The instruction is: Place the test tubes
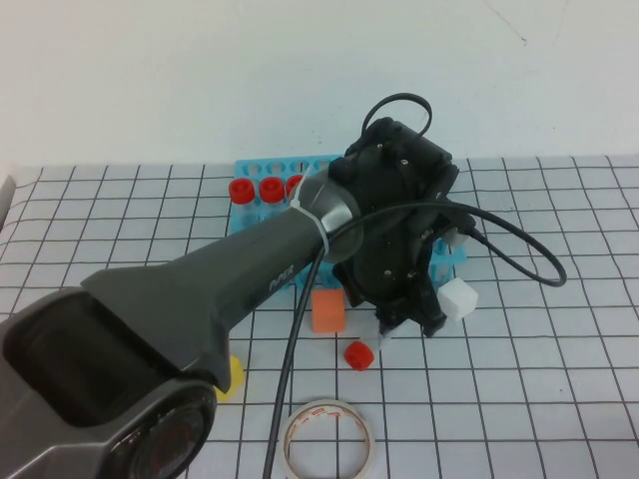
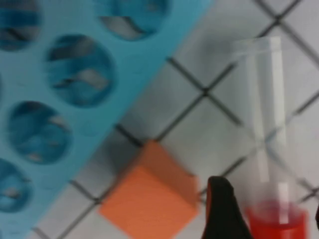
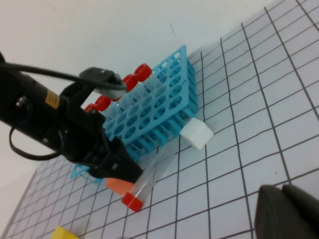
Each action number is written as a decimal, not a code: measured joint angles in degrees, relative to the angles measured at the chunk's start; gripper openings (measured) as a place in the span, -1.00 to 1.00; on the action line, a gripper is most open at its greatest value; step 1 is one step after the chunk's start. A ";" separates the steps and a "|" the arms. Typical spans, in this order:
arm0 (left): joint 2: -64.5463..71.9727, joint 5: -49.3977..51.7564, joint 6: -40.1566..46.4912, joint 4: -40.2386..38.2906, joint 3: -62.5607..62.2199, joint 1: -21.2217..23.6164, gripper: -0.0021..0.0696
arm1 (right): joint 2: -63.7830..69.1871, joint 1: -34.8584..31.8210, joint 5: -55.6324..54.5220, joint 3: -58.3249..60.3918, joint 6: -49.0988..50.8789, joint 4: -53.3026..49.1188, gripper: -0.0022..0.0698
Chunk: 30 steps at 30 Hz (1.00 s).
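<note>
Trouble from here lies mostly in the grab; the left gripper (image 1: 405, 325) hangs low over the table with its jaws standing wide and nothing clamped; the test tube (image 2: 265, 109) lies between them, its red cap (image 2: 276, 223) in the gap and its clear body running out ahead of the fingertips; one black finger (image 2: 225, 209) sits just beside the cap, and I cannot tell whether it touches. Closing on the cap rather than the clear body could let the round tube roll or pivot out; it looks slick and light. An orange cube (image 2: 152, 201) lies just outside that same finger, so a sideways drift could nudge it; the blue rack (image 2: 60, 99) sits beyond the cube, and a tilted lift might knock the tube against its edge. Several red-capped tubes (image 1: 270, 188) stand in the rack, well away from the jaws. The right gripper (image 3: 282, 201) is well apart from all this, jaws pressed together on nothing.
</note>
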 joint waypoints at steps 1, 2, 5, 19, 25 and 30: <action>0.00 0.00 0.46 0.87 0.00 0.00 0.05 | 0.00 0.12 0.00 0.00 -0.27 0.00 -0.94; 0.00 0.15 0.90 1.49 0.00 0.00 0.02 | 0.00 0.25 0.00 0.00 -0.52 0.00 -0.94; 0.00 0.15 1.65 2.02 0.00 0.00 -0.06 | 0.00 0.75 0.00 0.00 -0.77 0.00 -0.94; 4.02 0.15 9.35 -6.57 -0.10 0.00 -0.13 | 0.00 1.02 0.38 0.00 -1.18 0.00 -0.94; 4.02 0.15 12.22 -6.35 -0.10 0.00 -0.35 | 0.00 1.02 0.38 0.00 -1.32 0.00 -0.94; 3.76 0.15 25.45 -8.48 -0.10 0.00 -0.35 | 0.00 1.02 0.74 0.00 -1.32 0.00 -0.94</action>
